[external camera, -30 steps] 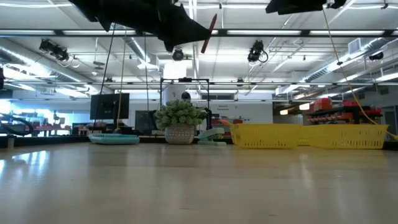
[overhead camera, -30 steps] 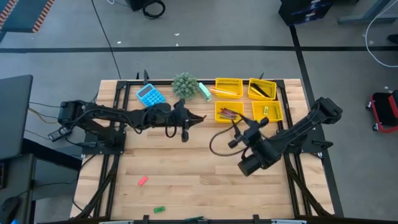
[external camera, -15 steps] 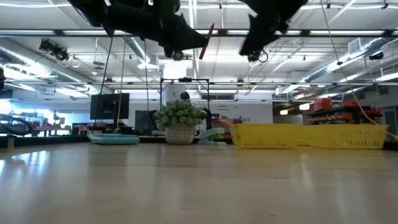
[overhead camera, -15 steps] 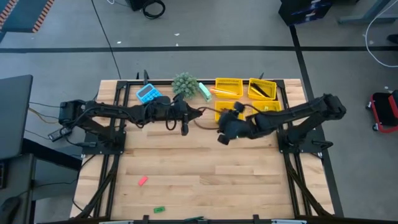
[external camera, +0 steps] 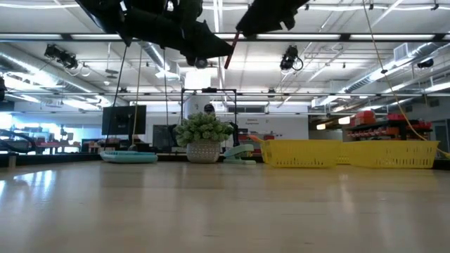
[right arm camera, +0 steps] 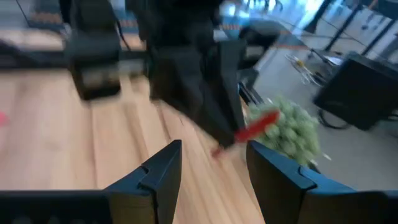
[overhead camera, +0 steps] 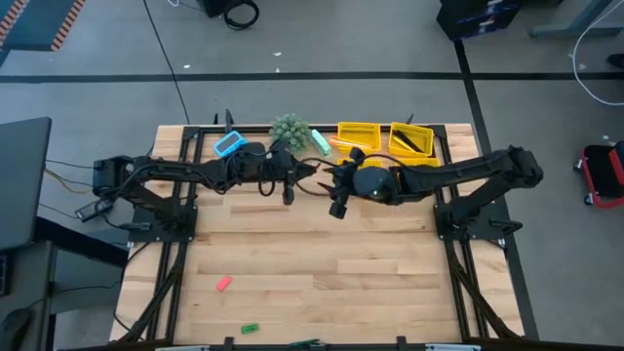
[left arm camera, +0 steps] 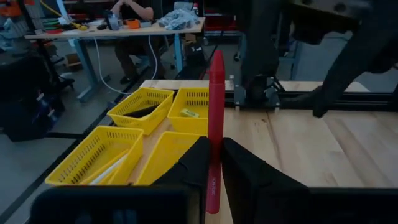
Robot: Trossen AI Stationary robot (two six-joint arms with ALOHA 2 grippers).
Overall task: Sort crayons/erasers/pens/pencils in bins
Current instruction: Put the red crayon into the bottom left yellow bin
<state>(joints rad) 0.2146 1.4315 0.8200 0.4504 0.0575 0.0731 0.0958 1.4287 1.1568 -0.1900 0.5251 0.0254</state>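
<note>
The left gripper (left arm camera: 212,163) was squeezed tight on a red crayon (left arm camera: 214,124), high above the table near the middle back; the crayon stuck out long and straight past the dark fingers (left arm camera: 194,165), and its tip pointed up; in the low view the crayon (external camera: 230,50) hung tilted, up in the air. The right gripper (right arm camera: 210,163) was just beside it with its fingers spread wide and nothing in them; it faced the crayon (right arm camera: 249,132).

The table (overhead camera: 312,283) was pale wood made of long planks, smooth and a bit shiny; a pink eraser (overhead camera: 223,284) and a green eraser (overhead camera: 249,330) lay on it near the front, well apart from the bins. The four bins (overhead camera: 358,136) were little plastic trays with holes in the sides, sitting together at the back; a round bushy green plant (overhead camera: 289,132) and a blue calculator (overhead camera: 231,144) stood near them. Behind the table was a big room with grey floor and ceiling lights; a person sat at a far desk.
</note>
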